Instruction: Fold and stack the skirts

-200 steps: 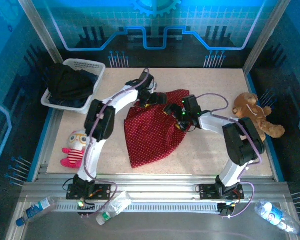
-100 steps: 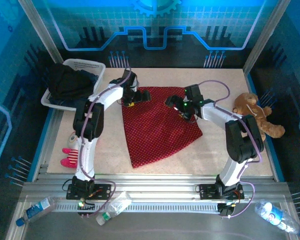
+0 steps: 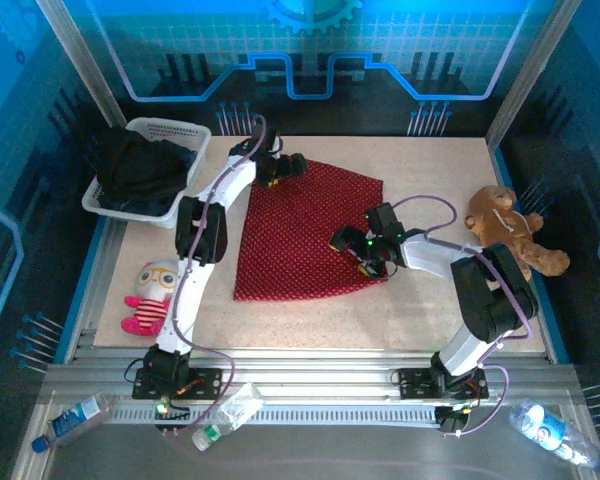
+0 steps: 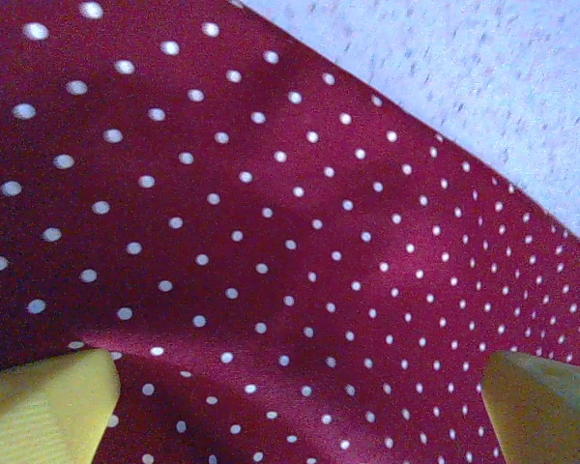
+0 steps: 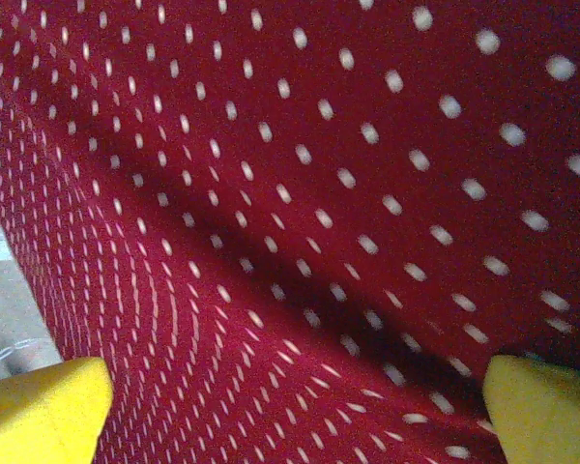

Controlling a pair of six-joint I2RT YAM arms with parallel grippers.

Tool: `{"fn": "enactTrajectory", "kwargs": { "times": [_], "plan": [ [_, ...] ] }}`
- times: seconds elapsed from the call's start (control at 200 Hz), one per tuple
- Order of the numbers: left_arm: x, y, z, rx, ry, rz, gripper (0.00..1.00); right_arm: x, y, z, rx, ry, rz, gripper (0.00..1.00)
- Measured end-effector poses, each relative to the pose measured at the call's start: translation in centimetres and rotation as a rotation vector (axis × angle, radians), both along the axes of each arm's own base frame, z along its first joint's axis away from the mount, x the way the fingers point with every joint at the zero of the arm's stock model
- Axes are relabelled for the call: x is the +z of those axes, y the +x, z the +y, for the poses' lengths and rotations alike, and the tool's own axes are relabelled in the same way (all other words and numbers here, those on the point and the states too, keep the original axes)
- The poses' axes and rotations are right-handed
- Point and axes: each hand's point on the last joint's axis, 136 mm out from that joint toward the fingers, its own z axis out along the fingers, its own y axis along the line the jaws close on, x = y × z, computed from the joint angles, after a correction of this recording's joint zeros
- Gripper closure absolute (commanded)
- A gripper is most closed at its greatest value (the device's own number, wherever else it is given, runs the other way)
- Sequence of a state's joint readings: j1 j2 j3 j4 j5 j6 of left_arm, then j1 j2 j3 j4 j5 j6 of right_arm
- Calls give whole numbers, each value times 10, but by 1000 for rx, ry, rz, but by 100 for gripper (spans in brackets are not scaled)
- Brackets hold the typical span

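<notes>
- One red skirt (image 3: 300, 235) with small white dots lies spread flat near the middle of the table (image 3: 430, 320) in the top view. The left gripper (image 3: 280, 168) sits at its far left corner, and the right gripper (image 3: 365, 255) is at its right edge. Dark clothes (image 3: 140, 170), probably the other skirts, are heaped in a white basket (image 3: 175, 130) at the far left. A teddy bear (image 3: 510, 225) lies to the right and a pink plush toy (image 3: 150, 295) to the near left.
- In the left wrist view, dotted cloth lies close under the camera, with bare table at the upper right. The two yellow fingers (image 4: 48, 406) are spread wide and pinch nothing.
- In the right wrist view, the fingers (image 5: 39, 406) are spread just as wide over softly rippled cloth.
- The skirt looks thin, light and limp, so it will likely sag and crease when lifted. Pinching two corners of one edge together should keep the fold even.
</notes>
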State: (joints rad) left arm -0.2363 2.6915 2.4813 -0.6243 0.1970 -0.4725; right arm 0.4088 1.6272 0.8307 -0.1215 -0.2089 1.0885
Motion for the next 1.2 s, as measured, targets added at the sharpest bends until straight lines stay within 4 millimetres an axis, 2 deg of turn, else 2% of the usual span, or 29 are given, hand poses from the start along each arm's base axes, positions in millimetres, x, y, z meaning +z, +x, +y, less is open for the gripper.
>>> {"fn": "enactTrajectory", "kwargs": {
  "times": [0.075,0.155,0.215,0.285,0.345,0.445,0.54,0.64,0.71,0.835,0.97,1.055,1.195],
  "plan": [
    [4,10,-1,2,-22,-20,1,1,-7,-4,-20,-1,11,0],
    [5,6,0,-4,-33,-3,1,9,-9,-15,-36,-16,9,0],
    [6,-5,3,-10,-32,22,1,17,-11,-22,-35,-27,-5,0],
    [10,-28,9,-12,-22,71,1,27,-14,-27,-20,-37,-18,0],
    [23,-51,15,-14,-15,97,1,32,-15,-26,4,-41,-24,0],
    [60,-89,21,-16,-18,82,1,35,-16,-22,49,-33,-28,0],
    [99,-134,24,-2,-44,39,1,35,-14,-16,82,-19,-15,0],
    [115,-184,24,32,-103,36,1,32,-9,-10,101,-5,0,0],
    [108,-214,22,55,-141,74,1,28,-7,-7,109,0,11,0],
    [63,-267,19,113,-190,233,1,21,-2,-4,113,3,26,0],
    [23,-311,20,177,-217,370,1,15,2,1,122,16,40,0],
    [12,-327,24,218,-224,405,1,11,3,2,123,19,43,0],
    [-3,-336,35,277,-193,423,1,6,3,-1,95,10,48,0]
  ]
}}
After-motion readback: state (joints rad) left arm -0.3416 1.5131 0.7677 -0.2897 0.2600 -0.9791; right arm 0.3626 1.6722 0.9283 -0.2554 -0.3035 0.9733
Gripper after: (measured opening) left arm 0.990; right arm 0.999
